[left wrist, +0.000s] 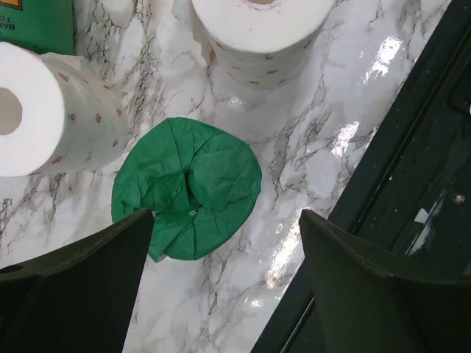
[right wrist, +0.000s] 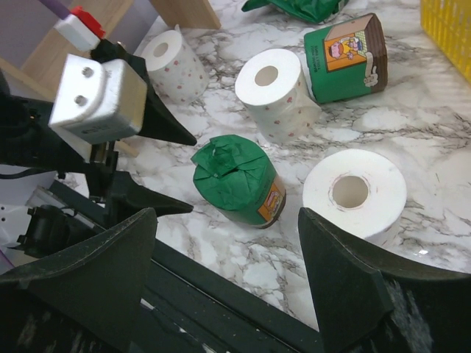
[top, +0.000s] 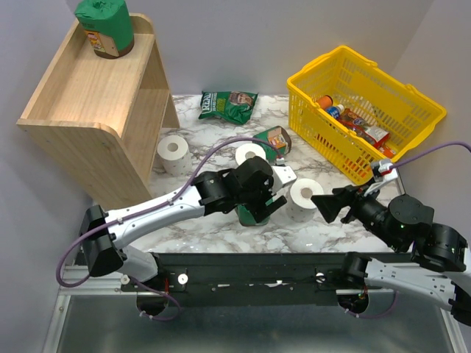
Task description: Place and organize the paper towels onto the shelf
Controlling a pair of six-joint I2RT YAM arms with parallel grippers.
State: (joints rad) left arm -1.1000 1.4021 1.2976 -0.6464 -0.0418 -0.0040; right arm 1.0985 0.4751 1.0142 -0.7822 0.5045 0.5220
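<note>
A green wrapped paper towel roll (top: 254,213) stands upright on the marble table near the front edge. My left gripper (top: 271,193) is open just above and beside it. In the left wrist view the roll's crumpled top (left wrist: 188,187) lies ahead of the left finger, with my gripper (left wrist: 227,215) empty. My right gripper (top: 329,207) is open and empty, pointing at the same roll (right wrist: 235,180). Three white rolls (top: 174,152) (top: 251,154) (top: 305,197) and a lying green roll (top: 276,140) are on the table. One green roll (top: 107,29) stands on the wooden shelf's (top: 66,95) top tray.
A yellow basket (top: 412,103) with groceries stands at the back right. A flat green snack bag (top: 228,105) lies at the back middle. The black base rail (top: 250,276) runs along the near edge. The left gripper (right wrist: 176,169) fills the left of the right wrist view.
</note>
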